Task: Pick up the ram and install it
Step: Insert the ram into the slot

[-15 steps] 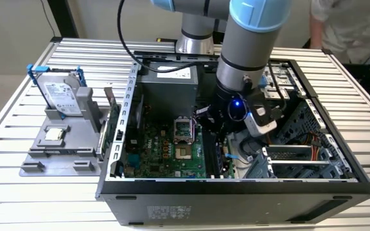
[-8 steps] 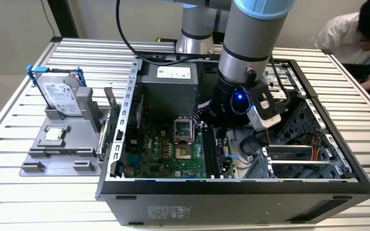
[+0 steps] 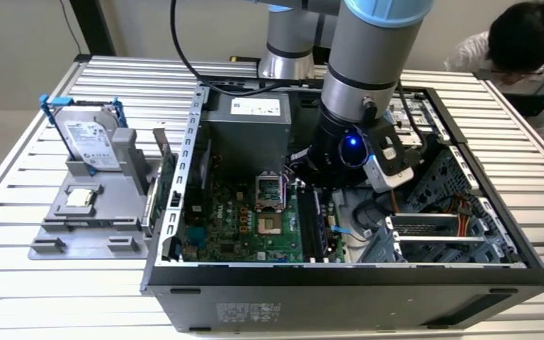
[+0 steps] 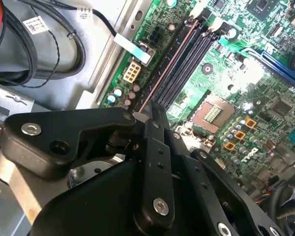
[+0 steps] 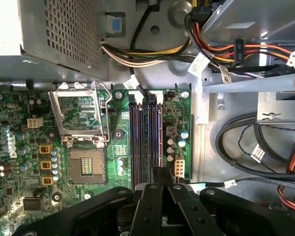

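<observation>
My gripper [image 5: 162, 173] is down inside the open computer case [image 3: 348, 273], over the memory slots [image 5: 136, 132] on the green motherboard. Its black fingers [image 4: 155, 112] stand pressed together. The ram [image 4: 169, 61] shows edge-on as a thin brownish line running from the fingertips along the slot nearest the board's edge. In the exterior view the ram [image 3: 307, 225] is a dark strip standing in the slots below the arm's wrist [image 3: 348, 152].
An open CPU socket [image 5: 83, 147] lies beside the slots, and the power supply [image 3: 248, 120] sits behind it. Cable bundles [image 5: 246, 142] fill the bay past the board's edge. Outside the case, a hard drive [image 3: 93, 138] stands on a grey holder [image 3: 83, 212]. A person [image 3: 527, 35] is at the back right.
</observation>
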Robot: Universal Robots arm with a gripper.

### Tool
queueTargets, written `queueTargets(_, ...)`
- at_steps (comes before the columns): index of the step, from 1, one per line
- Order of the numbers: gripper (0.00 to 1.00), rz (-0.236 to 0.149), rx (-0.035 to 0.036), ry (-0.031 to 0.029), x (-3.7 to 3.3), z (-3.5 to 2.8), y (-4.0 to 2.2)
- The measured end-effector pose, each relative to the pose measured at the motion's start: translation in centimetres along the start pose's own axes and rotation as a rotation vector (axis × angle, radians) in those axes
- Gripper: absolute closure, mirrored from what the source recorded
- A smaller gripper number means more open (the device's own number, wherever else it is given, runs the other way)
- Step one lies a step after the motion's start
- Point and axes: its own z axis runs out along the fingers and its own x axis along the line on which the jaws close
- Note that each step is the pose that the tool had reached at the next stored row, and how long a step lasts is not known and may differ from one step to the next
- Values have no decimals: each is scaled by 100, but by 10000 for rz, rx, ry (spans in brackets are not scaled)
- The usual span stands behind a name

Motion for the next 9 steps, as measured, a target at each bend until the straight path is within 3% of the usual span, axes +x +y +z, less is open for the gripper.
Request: queueTargets(9,100,0,-6,-3,2,-1,0)
